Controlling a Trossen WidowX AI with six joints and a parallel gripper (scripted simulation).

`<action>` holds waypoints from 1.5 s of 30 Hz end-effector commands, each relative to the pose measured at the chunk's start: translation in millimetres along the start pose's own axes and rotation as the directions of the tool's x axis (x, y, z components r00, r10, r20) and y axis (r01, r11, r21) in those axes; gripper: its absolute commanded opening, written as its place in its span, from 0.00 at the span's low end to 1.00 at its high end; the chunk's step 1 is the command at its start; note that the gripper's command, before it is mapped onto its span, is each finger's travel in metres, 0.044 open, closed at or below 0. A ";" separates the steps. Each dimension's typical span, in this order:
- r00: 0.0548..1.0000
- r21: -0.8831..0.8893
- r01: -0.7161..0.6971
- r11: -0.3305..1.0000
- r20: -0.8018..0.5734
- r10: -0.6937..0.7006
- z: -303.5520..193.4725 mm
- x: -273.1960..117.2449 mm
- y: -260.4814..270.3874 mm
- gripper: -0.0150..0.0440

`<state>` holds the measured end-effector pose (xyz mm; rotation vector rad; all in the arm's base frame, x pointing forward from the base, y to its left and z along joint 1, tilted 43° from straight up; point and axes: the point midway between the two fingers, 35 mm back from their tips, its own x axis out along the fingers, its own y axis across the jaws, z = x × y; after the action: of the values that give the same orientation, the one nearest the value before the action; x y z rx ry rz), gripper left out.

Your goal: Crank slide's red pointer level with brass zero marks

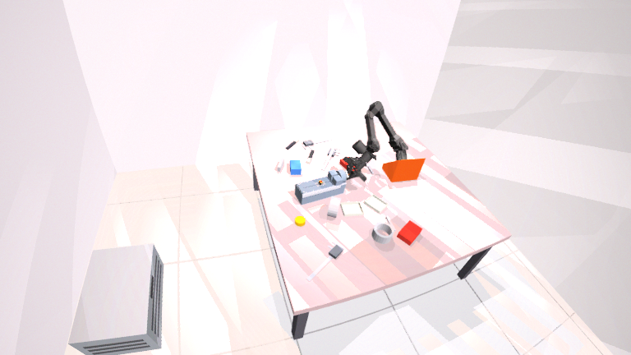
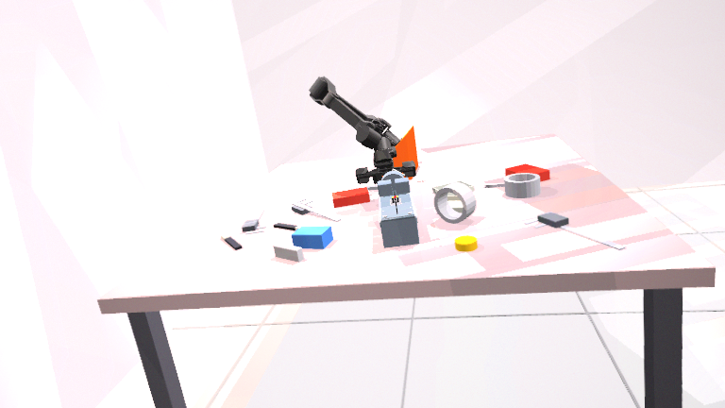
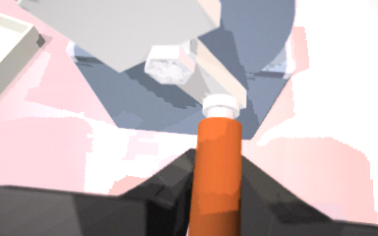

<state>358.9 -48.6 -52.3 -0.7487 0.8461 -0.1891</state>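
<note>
The blue-grey machine (image 1: 320, 191) (image 2: 399, 231) (image 3: 263, 34) stands on the table. A small red pointer (image 1: 320, 182) (image 2: 396, 198) shows on its top; it is too small to tell whether it is level with the brass marks. In the wrist view, a pale crank arm (image 3: 223, 74) runs from behind a grey plate to the orange handle (image 3: 220, 134), which points toward the camera. My gripper (image 3: 213, 159) (image 1: 349, 174) is shut on this handle, one dark finger against each side. In the exterior view the fingertips and handle are hidden behind the machine's head.
An orange panel (image 1: 403, 170) (image 2: 408, 153) stands beside the arm. A red block (image 2: 351, 197) lies close to the gripper. A blue block (image 1: 295, 168) (image 2: 311, 237), a yellow disc (image 1: 300, 220) (image 2: 465, 244) and a grey ring (image 1: 333, 209) (image 2: 470, 203) lie around the machine.
</note>
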 end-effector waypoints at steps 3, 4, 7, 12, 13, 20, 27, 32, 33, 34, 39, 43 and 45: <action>1.000 -0.003 0.003 1.000 -0.005 -0.003 0.2 0.0 0.1 0.25; 1.000 -0.003 0.003 1.000 -0.005 -0.003 0.2 -0.1 0.0 0.25; 1.000 -0.003 0.003 1.000 -0.005 -0.003 0.2 -0.3 -0.4 0.25; 1.000 -0.003 0.003 1.000 -0.005 -0.003 0.8 -1.0 -1.7 0.25; 1.000 -0.003 0.003 1.000 -0.005 -0.003 1.0 -1.2 -2.0 0.25; 1.000 -0.003 0.003 1.000 -0.005 -0.003 2.5 -3.3 -5.1 0.25; 1.000 -0.003 0.003 1.000 -0.005 -0.003 4.8 -5.7 -7.8 0.25; 1.000 -0.003 0.003 1.000 -0.005 -0.003 6.5 -7.5 -9.1 0.25; 1.000 -0.003 0.003 1.000 -0.005 -0.003 6.9 -7.8 -9.3 0.25; 1.000 -0.003 0.003 1.000 -0.005 -0.003 7.3 -8.2 -9.6 0.25; 1.000 -0.003 0.003 1.000 -0.005 -0.003 9.3 -10.1 -10.7 0.25; 1.000 -0.003 0.003 1.000 -0.005 -0.003 10.9 -11.7 -11.4 0.25; 1.000 -0.003 0.003 1.000 -0.005 -0.003 11.8 -12.6 -11.7 0.25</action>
<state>360.3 -47.4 -37.0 -0.7517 0.8578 -0.1873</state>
